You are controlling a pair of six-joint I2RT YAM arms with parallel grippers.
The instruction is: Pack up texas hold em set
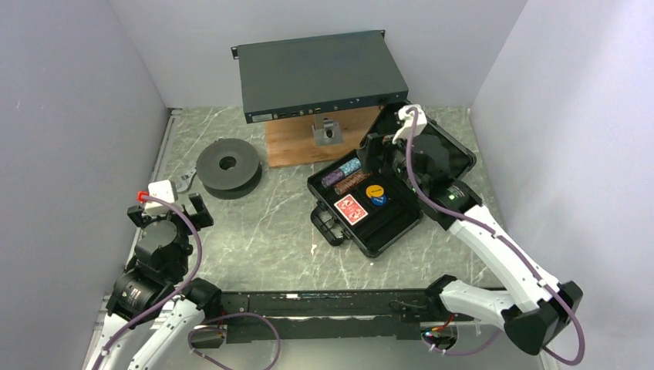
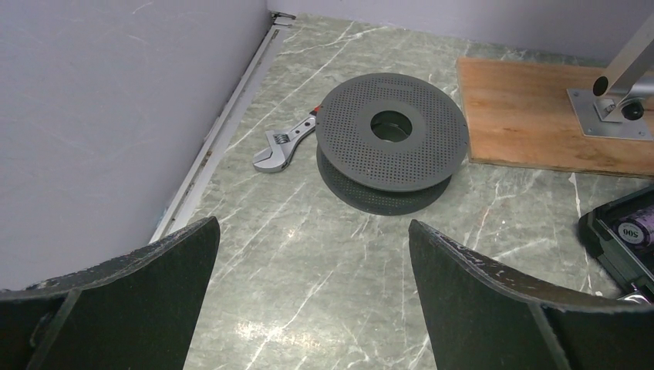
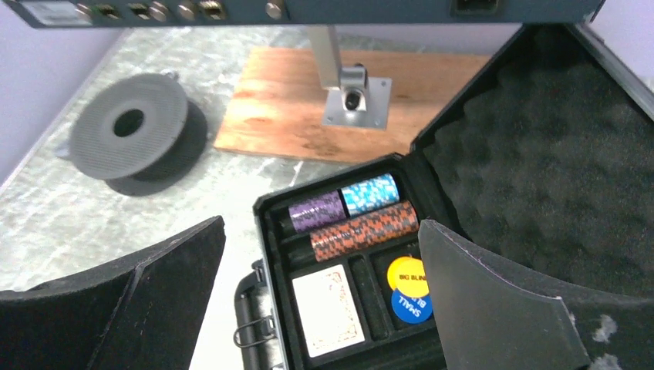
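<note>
The black case (image 1: pixel 391 232) lies open right of centre, its foam-lined lid (image 1: pixel 447 156) tilted up behind it. Inside lie purple (image 3: pixel 316 212), teal (image 3: pixel 371 193) and brown (image 3: pixel 362 230) chip stacks, the card deck (image 3: pixel 327 309), a yellow disc (image 3: pixel 404 271) and a blue disc (image 3: pixel 406 305). The deck shows red in the top view (image 1: pixel 352 209). My right gripper (image 1: pixel 379 152) hangs open and empty above the case's far end, by the lid; in the right wrist view (image 3: pixel 321 227) its jaws stand wide apart. My left gripper (image 1: pixel 169 215) is open and empty over bare table at the left.
A dark grey spool (image 1: pixel 226 166) sits left of centre with a wrench (image 2: pixel 281 146) beside it. A teal-grey metal box (image 1: pixel 320 77) stands on a post over a wooden board (image 1: pixel 297 145) at the back. Walls close in on three sides.
</note>
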